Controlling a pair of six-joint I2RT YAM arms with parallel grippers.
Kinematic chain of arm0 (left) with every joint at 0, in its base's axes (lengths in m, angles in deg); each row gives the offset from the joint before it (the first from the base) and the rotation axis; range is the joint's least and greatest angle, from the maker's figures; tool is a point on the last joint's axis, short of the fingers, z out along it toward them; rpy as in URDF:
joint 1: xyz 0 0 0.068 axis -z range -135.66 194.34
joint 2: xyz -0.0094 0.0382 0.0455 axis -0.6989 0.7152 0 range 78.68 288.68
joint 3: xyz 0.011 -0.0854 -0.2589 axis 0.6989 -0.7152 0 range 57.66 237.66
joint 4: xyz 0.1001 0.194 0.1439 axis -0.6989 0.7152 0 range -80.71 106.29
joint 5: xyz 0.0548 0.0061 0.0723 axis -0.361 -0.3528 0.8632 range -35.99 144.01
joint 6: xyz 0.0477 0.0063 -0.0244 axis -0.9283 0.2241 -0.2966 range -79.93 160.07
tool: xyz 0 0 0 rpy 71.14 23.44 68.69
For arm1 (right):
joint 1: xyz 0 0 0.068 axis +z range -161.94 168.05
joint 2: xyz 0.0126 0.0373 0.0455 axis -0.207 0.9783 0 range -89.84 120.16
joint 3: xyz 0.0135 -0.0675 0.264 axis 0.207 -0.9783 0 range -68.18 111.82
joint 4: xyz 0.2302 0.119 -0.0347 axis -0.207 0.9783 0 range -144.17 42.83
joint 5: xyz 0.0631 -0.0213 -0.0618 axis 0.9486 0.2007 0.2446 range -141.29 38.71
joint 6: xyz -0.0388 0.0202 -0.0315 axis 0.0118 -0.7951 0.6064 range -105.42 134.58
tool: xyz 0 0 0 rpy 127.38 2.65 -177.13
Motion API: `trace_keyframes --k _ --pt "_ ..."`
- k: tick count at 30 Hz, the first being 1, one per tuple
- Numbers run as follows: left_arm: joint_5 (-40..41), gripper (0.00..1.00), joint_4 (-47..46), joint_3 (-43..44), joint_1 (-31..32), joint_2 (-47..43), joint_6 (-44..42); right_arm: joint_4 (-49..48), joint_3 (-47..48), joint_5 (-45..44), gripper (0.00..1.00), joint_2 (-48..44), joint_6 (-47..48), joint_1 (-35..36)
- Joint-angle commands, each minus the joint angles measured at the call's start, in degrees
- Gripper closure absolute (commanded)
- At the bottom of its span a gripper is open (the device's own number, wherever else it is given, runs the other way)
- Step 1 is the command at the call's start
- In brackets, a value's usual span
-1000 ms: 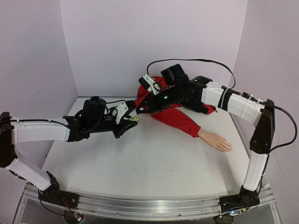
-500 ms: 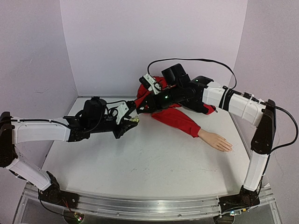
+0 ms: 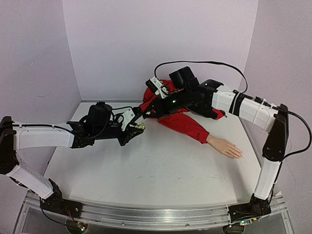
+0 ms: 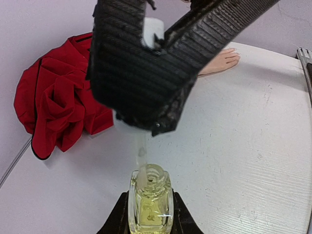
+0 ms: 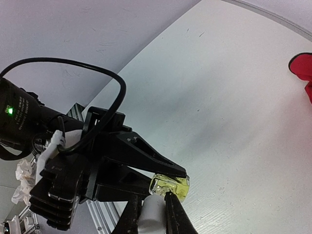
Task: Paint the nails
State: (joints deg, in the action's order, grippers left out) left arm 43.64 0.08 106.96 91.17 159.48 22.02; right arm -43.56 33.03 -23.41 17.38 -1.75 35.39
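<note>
My left gripper [image 3: 138,128] [image 4: 150,210] is shut on a small clear bottle [image 3: 140,126] [image 4: 150,202] of yellowish liquid, held just above the table left of centre. Its neck is uncapped. My right gripper [image 3: 145,115] [image 5: 148,207] is shut on the white cap [image 4: 152,30] [image 5: 152,214] directly over it. The cap's thin brush stem [image 4: 141,152] reaches down to the bottle's mouth. The pale mannequin hand [image 3: 226,146] [image 4: 222,60] lies flat at the right, sticking out of the red jacket sleeve [image 3: 187,126]. Its nails [image 3: 239,155] are too small to make out.
The bunched red jacket [image 4: 58,100] lies at the back against the purple wall [image 3: 161,44]. A black cable [image 3: 204,63] arcs over the right arm. A metal rail [image 3: 146,214] runs along the near table edge. Crumpled paper [image 5: 22,181] shows beyond the table edge.
Almost nothing differs: the right wrist has edged slightly, and both grippers keep their hold over the same spot.
</note>
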Motion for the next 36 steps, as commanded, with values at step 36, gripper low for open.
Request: trace_keyframes --k 36 --pt "-3.9 1.0 3.1 10.6 -5.5 -10.9 9.2 -2.4 -60.4 -23.6 1.0 -42.2 -18.3 -50.0"
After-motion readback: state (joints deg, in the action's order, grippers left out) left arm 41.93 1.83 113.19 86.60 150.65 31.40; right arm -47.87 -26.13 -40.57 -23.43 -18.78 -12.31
